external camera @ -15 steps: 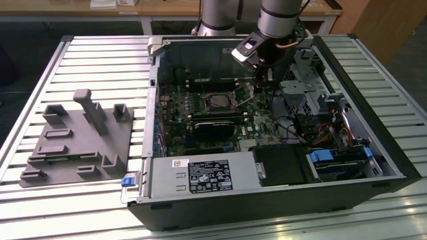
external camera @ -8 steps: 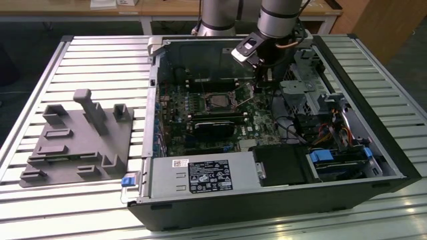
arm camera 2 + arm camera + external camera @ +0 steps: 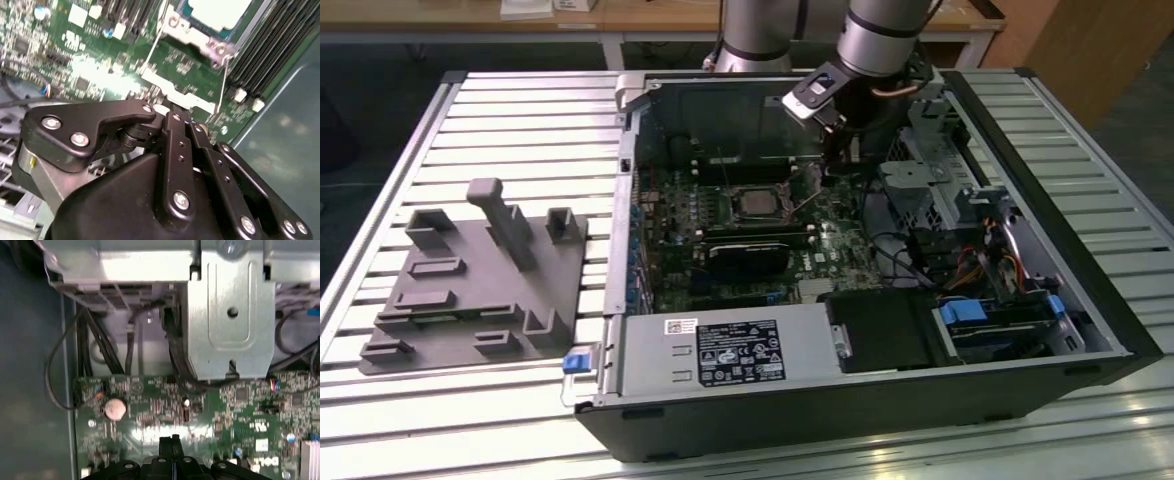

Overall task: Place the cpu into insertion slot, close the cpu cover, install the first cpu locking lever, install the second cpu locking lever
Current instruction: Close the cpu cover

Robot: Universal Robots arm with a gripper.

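The cpu [image 3: 754, 203] lies flat in the insertion slot on the green board [image 3: 680, 215], inside the open computer case. In the second wrist view its pale face [image 3: 216, 11] shows with the silvery cpu cover [image 3: 192, 34] standing open beside it. The cover's two thin sides slant away from the cpu. My gripper [image 3: 835, 148] hangs over the board to the right of the cpu in the exterior view. Its fingers meet with no gap in the first wrist view [image 3: 172, 441], and I see nothing between them. The black linkages [image 3: 175, 150] hide the tips in the second wrist view.
A black-finned card [image 3: 754, 250] sits just in front of the cpu. A metal drive cage [image 3: 921, 190] and cables [image 3: 974, 265] stand on the exterior view's right, and a labelled power supply [image 3: 720, 350] at the front. A grey fixture plate [image 3: 474, 290] lies outside the case on the left.
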